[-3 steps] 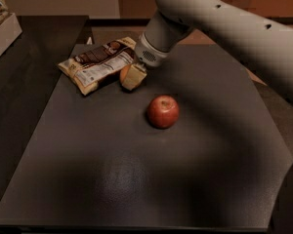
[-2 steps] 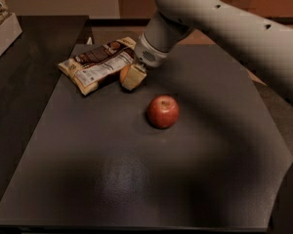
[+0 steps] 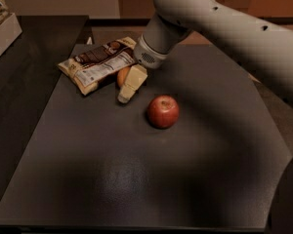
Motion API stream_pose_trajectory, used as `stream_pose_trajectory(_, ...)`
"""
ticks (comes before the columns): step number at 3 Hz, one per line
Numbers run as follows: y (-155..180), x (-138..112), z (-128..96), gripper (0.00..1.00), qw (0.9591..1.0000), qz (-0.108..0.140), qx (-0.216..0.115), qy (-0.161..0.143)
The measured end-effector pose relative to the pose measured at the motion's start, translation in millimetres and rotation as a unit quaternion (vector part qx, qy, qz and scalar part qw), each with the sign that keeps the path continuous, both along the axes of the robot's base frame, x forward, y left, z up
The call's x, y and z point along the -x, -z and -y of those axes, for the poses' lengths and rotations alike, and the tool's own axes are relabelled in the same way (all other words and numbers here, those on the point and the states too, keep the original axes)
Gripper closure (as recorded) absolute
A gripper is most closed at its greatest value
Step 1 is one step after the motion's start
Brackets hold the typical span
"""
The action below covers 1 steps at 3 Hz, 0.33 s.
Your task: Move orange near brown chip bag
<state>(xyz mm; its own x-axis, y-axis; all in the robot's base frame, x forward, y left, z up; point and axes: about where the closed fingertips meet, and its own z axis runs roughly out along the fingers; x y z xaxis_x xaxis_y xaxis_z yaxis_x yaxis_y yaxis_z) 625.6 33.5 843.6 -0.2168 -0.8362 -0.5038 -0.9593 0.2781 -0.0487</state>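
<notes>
1. 1 dark table (image 3: 136,179) fills the view. On it lie 3 items: 1 orange, 1 brown chip bag and 1 red apple.
2. The brown chip bag (image 3: 97,65) lies flat at about 11 o'clock from the table's middle. It has a dark centre with white print and tan edges.
3. The orange (image 3: 122,75) sits just beside the bag, at about 4 o'clock from the bag's middle, and appears to touch its edge. Only the fruit's left part shows.
4. 1 grey robot arm (image 3: 224,28) reaches in from 2 o'clock. Its 1 gripper (image 3: 129,84), cream-coloured, is down at the orange and covers the fruit's right side.
5. The gripper is open, not clamped on the orange.
6. The apple (image 3: 162,111) rests alone at about 4 o'clock from the gripper, near it but apart.
7. 1 pale box (image 3: 2,30) shows at the 10 o'clock edge, on a separate dark surface.
</notes>
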Motion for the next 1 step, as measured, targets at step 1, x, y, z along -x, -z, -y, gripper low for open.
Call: stream_pose_trajectory(1, 0.0, 0.0, 0.0, 0.0, 1.0, 0.0, 0.0, 0.0)
